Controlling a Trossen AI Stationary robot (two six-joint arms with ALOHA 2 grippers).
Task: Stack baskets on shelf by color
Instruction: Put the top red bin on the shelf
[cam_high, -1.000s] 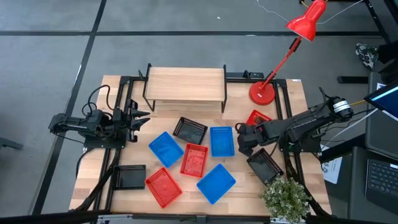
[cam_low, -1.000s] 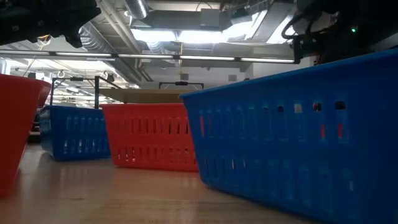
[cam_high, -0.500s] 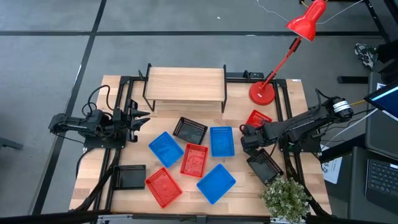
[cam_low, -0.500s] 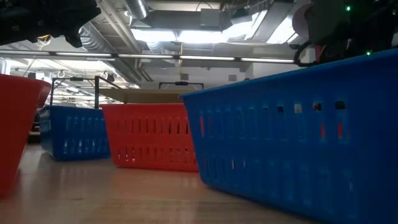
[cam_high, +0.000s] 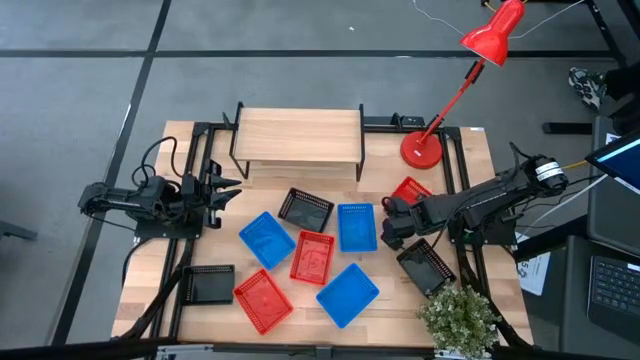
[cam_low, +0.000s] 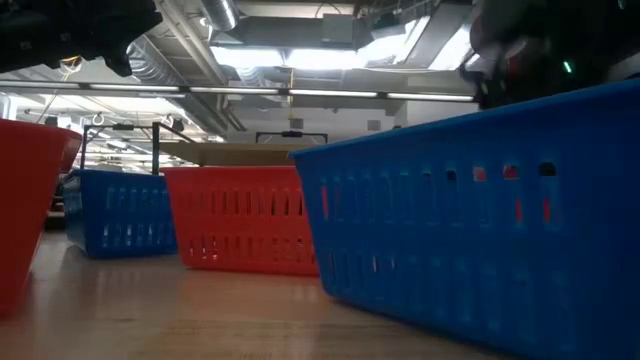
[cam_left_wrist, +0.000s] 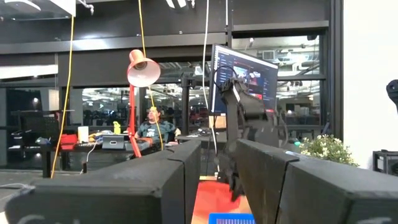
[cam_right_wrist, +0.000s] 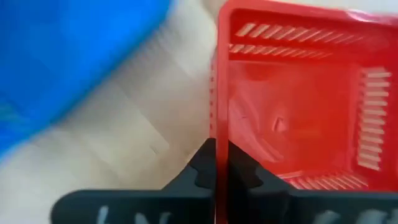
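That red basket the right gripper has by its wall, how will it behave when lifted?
The red basket is probably light: thin, slotted plastic. Pinched on one wall by the right gripper, it will likely hang tilted, and the wall may flex slightly.

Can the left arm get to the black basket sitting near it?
Probably yes. The left gripper waits open at the table's left side, and the black basket lies on the same side with only bare table between them. Nothing blocks it, though the arm would have to swing back toward the table's front edge.
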